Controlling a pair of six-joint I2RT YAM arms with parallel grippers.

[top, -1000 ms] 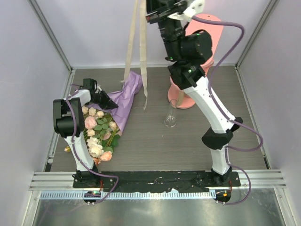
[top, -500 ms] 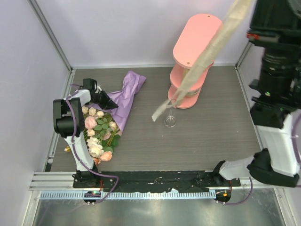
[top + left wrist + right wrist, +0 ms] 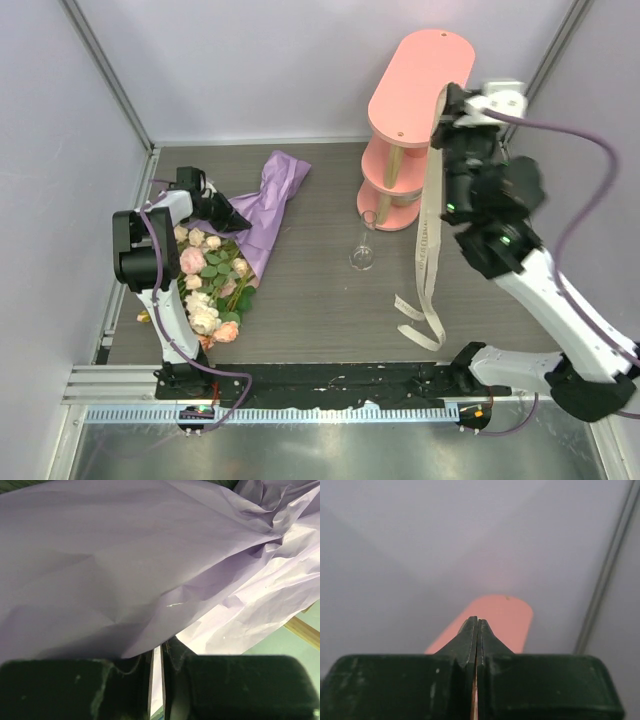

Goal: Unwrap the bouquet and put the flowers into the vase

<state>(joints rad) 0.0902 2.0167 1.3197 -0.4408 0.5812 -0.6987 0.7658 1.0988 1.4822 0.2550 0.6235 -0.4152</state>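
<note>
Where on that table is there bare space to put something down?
The widest bare table lies at the front middle, between the bouquet and the ribbon dangling from the right gripper, nearer than the vase. A smaller gap sits at the back, between the purple paper and the pink shelf. The left side is crowded.

a pink tiered shelf (image 3: 415, 75) stands right of centre on the dark wood-grain table (image 3: 320, 310), near the back wall.

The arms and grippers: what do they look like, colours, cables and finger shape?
The left arm and right arm have white shells, black joints and purple cables alongside. The left gripper and right gripper have dark green-black fingers tapering to thin tips.
</note>
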